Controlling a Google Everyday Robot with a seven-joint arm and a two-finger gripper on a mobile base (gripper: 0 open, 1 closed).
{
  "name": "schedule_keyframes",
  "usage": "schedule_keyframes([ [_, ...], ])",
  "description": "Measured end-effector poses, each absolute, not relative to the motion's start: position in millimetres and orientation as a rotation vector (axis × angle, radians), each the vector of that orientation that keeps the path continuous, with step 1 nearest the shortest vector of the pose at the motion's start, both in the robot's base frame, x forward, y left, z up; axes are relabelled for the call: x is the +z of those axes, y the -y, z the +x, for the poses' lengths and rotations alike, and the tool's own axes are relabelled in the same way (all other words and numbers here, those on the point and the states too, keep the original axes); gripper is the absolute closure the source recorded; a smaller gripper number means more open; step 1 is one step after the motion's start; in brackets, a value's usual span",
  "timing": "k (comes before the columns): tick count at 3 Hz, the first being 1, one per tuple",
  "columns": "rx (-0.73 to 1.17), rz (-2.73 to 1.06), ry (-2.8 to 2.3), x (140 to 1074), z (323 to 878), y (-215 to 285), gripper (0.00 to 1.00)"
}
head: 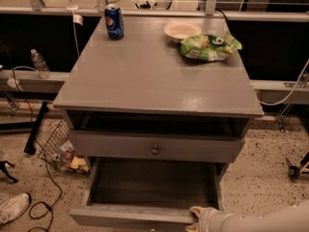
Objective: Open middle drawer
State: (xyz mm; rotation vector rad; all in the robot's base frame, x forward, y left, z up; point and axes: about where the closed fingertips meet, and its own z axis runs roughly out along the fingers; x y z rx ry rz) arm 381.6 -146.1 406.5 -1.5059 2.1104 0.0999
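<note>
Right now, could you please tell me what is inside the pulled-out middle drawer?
The middle drawer shows only its dark grey floor. Its rear is hidden under the drawer above, and the end effector on its front rim covers a front corner.

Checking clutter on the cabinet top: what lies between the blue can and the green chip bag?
A white bowl, in the camera view; the tool sits at the front edge of the open middle drawer.

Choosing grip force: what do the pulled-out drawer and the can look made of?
Middle drawer: apparently grey-painted wood, matte, faint grain on its front rim, where the gripper sits. Pepsi can: likely aluminium, glossy blue print.
</note>
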Motion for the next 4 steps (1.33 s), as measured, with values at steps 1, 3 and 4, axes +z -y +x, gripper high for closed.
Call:
schedule_keyframes([
  [1,0.100,-1.506,-2.110,406.5,381.6,146.1,1.00],
  [3,0.102,-1.508,-2.109,406.2,381.8,144.9,0.61],
  [4,0.103,-1.508,-2.108,406.1,381.9,144.3,0.38],
])
